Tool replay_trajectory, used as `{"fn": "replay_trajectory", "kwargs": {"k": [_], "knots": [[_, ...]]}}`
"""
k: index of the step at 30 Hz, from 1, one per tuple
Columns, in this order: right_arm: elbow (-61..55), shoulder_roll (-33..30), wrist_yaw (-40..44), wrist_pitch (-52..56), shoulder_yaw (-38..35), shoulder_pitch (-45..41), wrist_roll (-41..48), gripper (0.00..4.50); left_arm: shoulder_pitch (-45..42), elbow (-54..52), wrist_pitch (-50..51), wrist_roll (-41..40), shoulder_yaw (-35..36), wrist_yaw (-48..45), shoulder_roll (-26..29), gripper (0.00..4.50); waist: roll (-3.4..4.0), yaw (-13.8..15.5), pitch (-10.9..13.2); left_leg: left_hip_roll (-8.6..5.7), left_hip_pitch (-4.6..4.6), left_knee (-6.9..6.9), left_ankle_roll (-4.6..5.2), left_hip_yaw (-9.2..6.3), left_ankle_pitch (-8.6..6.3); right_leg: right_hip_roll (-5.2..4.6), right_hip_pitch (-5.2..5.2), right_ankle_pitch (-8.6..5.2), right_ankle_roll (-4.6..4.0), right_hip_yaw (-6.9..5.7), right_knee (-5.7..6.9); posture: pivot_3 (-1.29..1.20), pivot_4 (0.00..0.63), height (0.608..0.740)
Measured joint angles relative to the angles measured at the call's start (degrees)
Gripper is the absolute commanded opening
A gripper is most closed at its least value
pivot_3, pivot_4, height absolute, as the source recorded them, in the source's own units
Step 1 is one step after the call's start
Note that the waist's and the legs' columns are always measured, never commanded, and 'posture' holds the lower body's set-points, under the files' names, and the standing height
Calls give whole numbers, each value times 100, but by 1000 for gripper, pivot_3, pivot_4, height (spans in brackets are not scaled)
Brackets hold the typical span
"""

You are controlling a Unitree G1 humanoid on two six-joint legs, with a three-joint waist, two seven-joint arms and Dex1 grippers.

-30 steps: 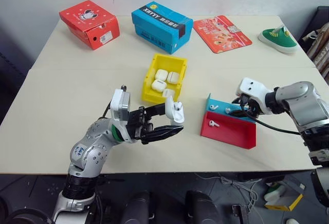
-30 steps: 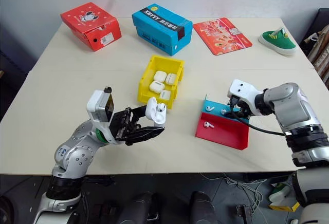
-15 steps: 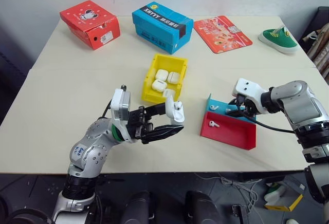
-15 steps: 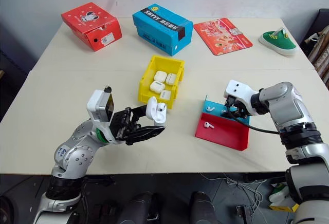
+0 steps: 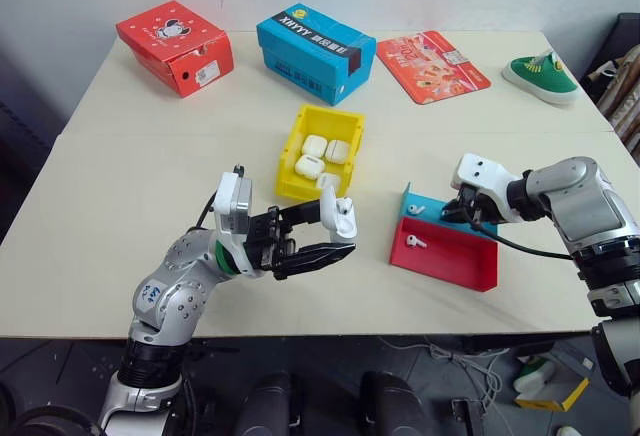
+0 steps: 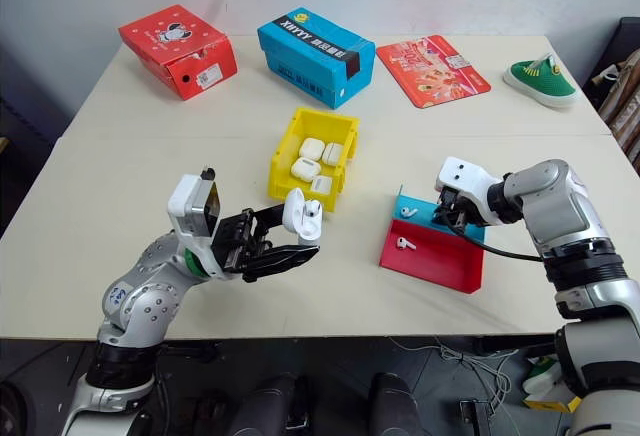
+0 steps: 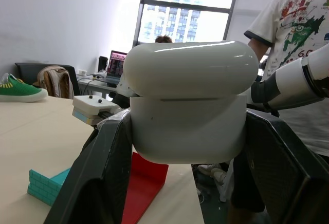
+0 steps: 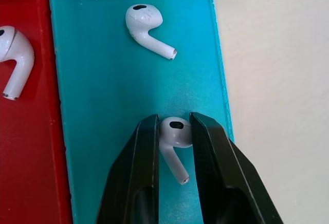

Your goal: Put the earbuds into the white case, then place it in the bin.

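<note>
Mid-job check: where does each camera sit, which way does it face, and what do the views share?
Head views: the stereo pair looks forward and down over the beige table, both arms and the small yellow plastic bin.
Left wrist view: looks along the left gripper, clamped on the glossy white rounded case.
Right wrist view: looks down along the right gripper, which pinches a tiny white earbud.
Shared: every view shows the red and blue angled tray.
</note>
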Motion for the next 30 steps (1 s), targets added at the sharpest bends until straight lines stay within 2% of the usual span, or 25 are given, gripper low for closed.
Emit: {"fn": "replay_trajectory", "kwargs": {"k": [3,6,9,12,16,18,22,25,30], "knots": [[0,0,-1,-12,-11,6,0,760,0,0,0,0,0,0,0,2800,0,0,0,0,0,0,0,0,0,0,0,0,0,0,0,0,150,740],[15,0,2,-35,-46,13,26,453,-2,0,0,0,-1,0,0,2800,0,1,0,0,0,0,0,0,0,0,0,0,0,0,0,0,150,740],[46,-7,117,-47,-206,15,222,453,-20,2,-1,1,-3,1,-8,2800,0,1,0,0,-1,0,0,1,0,0,-1,0,0,1,0,0,150,740],[-77,-56,561,204,-927,14,1029,453,-98,17,-10,3,-10,-4,-38,2800,0,16,1,-1,-3,0,1,0,0,0,-1,0,0,0,-2,0,150,740],[-882,66,783,1583,-2333,-94,2791,453,-337,127,-60,8,-13,-18,-190,2800,0,14,2,3,-2,1,1,-6,0,0,2,0,1,-2,1,0,150,740],[-1383,421,443,2373,-3020,-145,3695,453,-435,267,-82,42,-23,-20,-264,2800,0,9,2,6,-1,2,0,-10,0,1,3,0,0,-4,3,0,150,740],[-2453,1555,-1040,4022,-4145,10,5827,453,-665,513,-168,119,-149,-37,-475,2800,-1,5,1,5,-2,1,-1,-12,-1,-2,-1,0,0,0,10,0,150,740],[-3018,2035,-2134,4617,-4409,195,7089,453,-833,697,-279,195,-193,-50,-626,2800,-1,22,1,2,-3,0,-1,-17,-1,-3,-1,0,-1,-2,11,0,150,740],[-3790,2347,-3347,4648,-4338,637,8334,453,-1076,930,-417,282,-191,9,-848,2800,-1,18,1,-9,-7,0,10,-11,-6,-7,-2,0,0,5,8,0,150,740]]}}
